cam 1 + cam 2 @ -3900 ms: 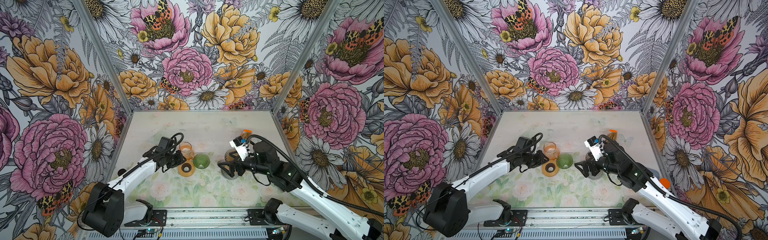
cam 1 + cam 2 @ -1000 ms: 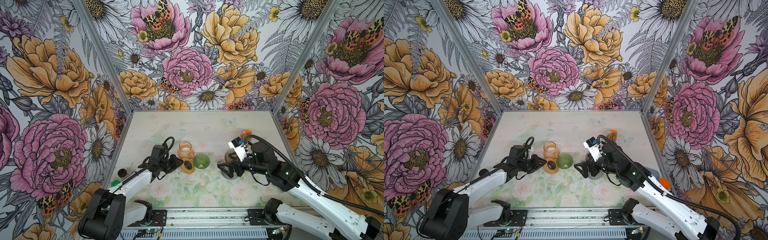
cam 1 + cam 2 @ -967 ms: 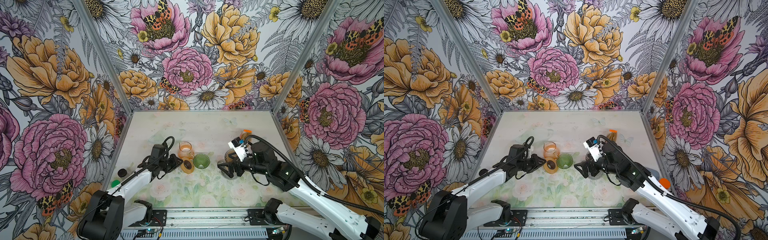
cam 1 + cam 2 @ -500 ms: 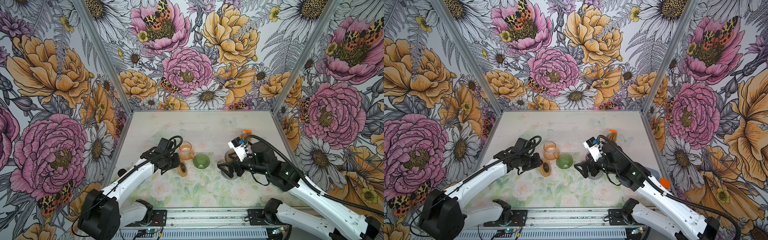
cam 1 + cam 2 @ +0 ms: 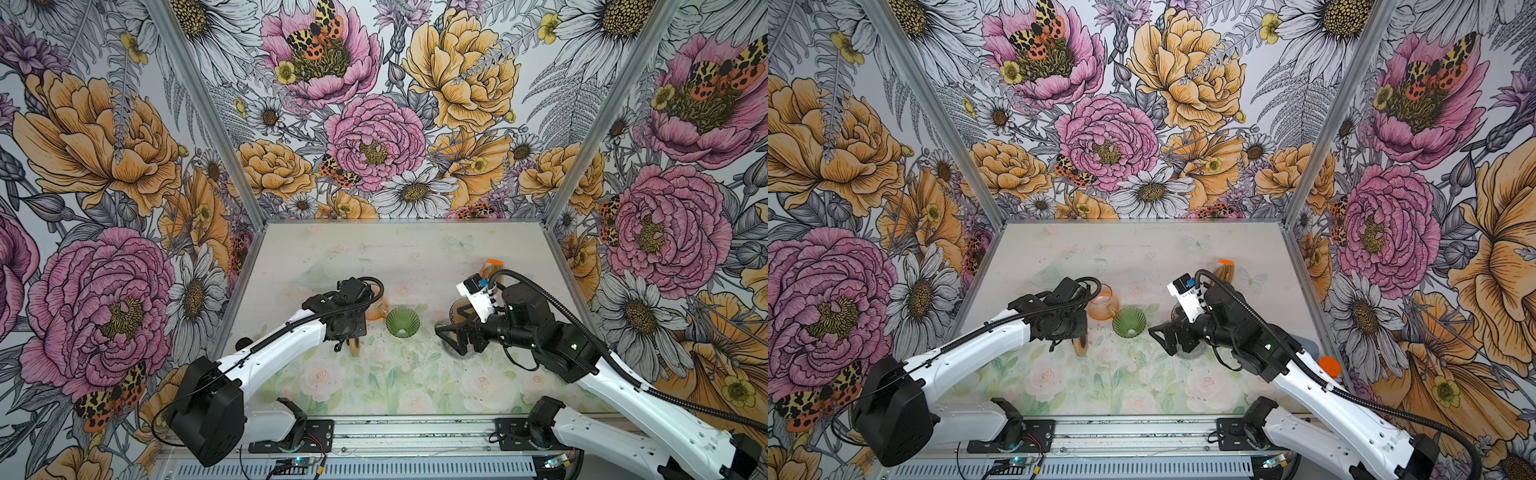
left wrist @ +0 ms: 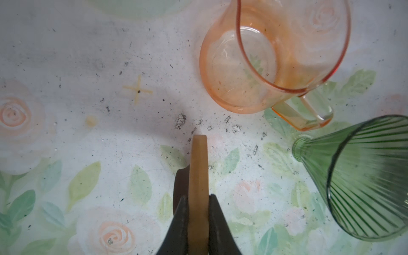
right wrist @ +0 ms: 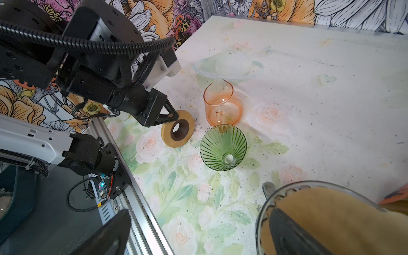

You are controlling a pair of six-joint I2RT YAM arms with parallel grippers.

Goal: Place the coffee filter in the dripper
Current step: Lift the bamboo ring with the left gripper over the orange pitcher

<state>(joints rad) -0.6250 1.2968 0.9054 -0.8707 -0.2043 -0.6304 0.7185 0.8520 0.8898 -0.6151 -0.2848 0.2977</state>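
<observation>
The green ribbed glass dripper (image 5: pixel 402 323) (image 5: pixel 1128 322) (image 7: pixel 223 148) stands upright mid-table, its mouth facing up. Brown coffee filters (image 7: pixel 331 212) sit in a clear glass jar (image 7: pixel 265 205). My right gripper (image 5: pixel 451 336) (image 7: pixel 198 238) is open; one finger hovers above the jar, the other well outside it. My left gripper (image 5: pixel 351 343) (image 6: pixel 197 198) is shut on a wooden ring (image 6: pixel 198 167) (image 7: pixel 177 128), held on edge just left of the dripper.
An orange glass carafe (image 5: pixel 376 309) (image 6: pixel 265 66) stands upright right behind the ring and dripper. A clear shallow dish (image 5: pixel 320 274) (image 7: pixel 229 66) lies further back left. A tan bundle with an orange tab (image 5: pixel 493 266) is at the back right. Coffee specks dot the table.
The left gripper has raised the wooden ring from lying flat beside the carafe to standing on edge, and the arm has shifted a little sideways. The right arm and the jar have not moved.
</observation>
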